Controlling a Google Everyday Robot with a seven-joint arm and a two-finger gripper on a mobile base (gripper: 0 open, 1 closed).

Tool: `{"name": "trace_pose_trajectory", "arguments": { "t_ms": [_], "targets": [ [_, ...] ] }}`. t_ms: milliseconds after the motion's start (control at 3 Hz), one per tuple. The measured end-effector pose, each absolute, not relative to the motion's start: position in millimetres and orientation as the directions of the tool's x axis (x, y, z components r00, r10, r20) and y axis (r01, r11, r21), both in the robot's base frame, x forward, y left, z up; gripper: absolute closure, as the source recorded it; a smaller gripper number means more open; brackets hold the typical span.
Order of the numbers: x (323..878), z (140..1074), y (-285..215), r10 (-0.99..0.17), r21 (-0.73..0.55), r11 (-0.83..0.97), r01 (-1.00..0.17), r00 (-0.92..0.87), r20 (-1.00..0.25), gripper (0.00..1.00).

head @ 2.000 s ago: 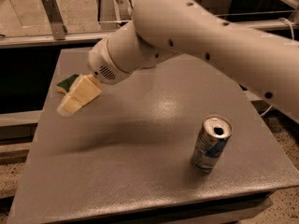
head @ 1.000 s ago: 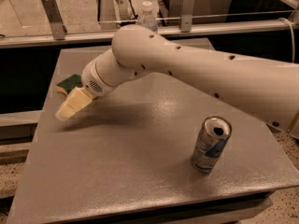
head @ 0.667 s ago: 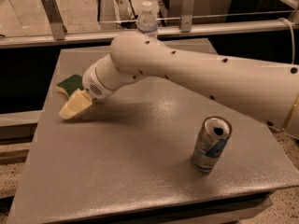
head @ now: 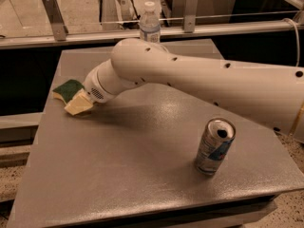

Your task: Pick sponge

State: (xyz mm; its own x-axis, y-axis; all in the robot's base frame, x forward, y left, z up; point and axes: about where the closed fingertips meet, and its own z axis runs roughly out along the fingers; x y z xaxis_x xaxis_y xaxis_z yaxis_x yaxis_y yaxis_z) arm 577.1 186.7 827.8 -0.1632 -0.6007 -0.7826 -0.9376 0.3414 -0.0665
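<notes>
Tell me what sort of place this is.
Probably a robot test station, not a kitchen: a plain grey table holds a sponge and a drink can, with a water bottle and a bracketed glass barrier behind. The gripper is low at the table's left side, right by the sponge.

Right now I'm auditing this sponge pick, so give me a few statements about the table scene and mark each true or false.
1. The gripper is near the table's left edge, right next to the sponge. True.
2. The can lies on its side. False: it stands upright on the near right part of the table.
3. A water bottle stands beyond the arm, at the far end. True.
4. The sponge has its green side facing down. False: the dark green side faces up, with the yellow foam below it.
</notes>
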Motion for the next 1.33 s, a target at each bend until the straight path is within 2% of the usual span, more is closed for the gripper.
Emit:
{"name": "trace_pose_trajectory", "arguments": {
  "t_ms": [333, 667, 1333],
  "targets": [
    [579, 847, 187, -0.573, -0.084, 0.338, -0.937, -0.134, -0.808, 0.88],
    [578, 878, 187, -0.520, -0.089, 0.308, -0.947, -0.089, -0.850, 1.00],
    [566, 957, 144, -0.425, -0.153, 0.231, -0.961, 0.042, -0.904, 1.00]
  ]
}}
